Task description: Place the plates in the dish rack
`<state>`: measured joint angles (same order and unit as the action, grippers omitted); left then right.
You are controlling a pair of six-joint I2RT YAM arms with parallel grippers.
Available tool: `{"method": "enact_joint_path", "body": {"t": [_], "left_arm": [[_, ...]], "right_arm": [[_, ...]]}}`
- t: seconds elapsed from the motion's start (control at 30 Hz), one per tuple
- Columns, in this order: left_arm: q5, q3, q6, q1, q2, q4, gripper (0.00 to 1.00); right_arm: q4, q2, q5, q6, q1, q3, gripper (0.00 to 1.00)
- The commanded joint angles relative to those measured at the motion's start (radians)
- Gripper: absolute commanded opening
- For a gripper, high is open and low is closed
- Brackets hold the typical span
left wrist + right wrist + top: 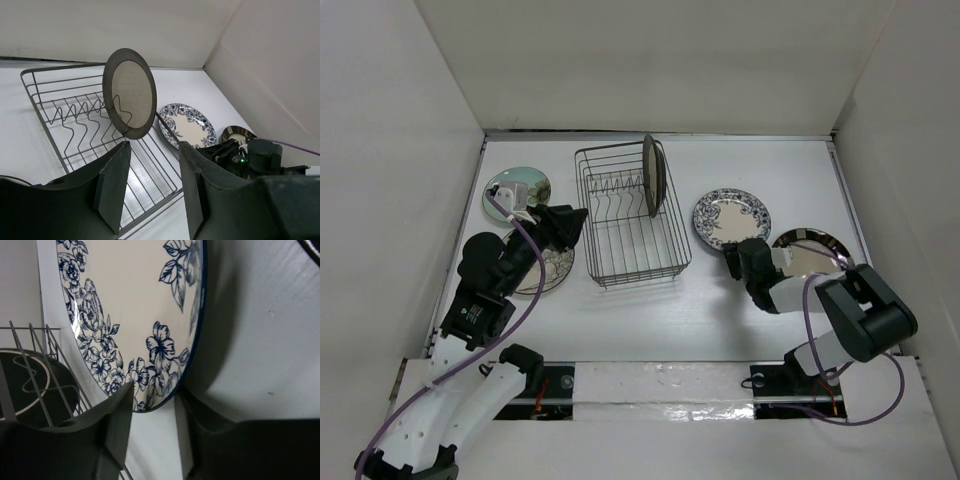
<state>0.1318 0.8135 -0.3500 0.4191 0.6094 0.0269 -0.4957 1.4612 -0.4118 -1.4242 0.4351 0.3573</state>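
Observation:
The dark wire dish rack (630,240) stands mid-table and holds two plates upright in its prongs; a grey-brown one also shows in the left wrist view (131,92). The blue-floral plate (732,215) lies flat to the right of the rack. My right gripper (740,262) is open at its near edge, and the rim (167,397) sits just at the fingertips. The dark-rimmed plate (812,248) lies flat behind my right wrist. The pale green plate (510,188) and the cream plate (548,268) lie to the left. My left gripper (576,222) is open and empty above the rack's left side.
White walls close in the table on the left, back and right. The rack's left side (150,210) lies well below my left fingers (114,185). The rack wires (30,352) show at the left of the right wrist view.

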Motion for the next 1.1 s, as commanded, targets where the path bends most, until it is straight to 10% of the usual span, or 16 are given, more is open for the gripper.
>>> {"method": "enact_joint_path", "body": {"t": [0.0,0.33,0.73,1.07], "left_arm": [[0.005,0.0,-0.001,0.013,0.001,-0.042,0.4],[-0.011,0.001,0.005,0.014,0.013,-0.038,0.4],[-0.023,0.003,0.009,0.014,0.015,-0.033,0.4],[-0.027,0.004,0.011,0.014,0.01,-0.033,0.4]], "right_arm": [[-0.121,0.091,-0.055,-0.117,0.011,0.005,0.41],[0.064,-0.033,-0.276,-0.004,0.068,0.133,0.01],[0.241,-0.338,-0.7,0.552,0.109,0.327,0.0],[0.158,-0.365,-0.613,1.162,0.195,0.652,0.0]]}}
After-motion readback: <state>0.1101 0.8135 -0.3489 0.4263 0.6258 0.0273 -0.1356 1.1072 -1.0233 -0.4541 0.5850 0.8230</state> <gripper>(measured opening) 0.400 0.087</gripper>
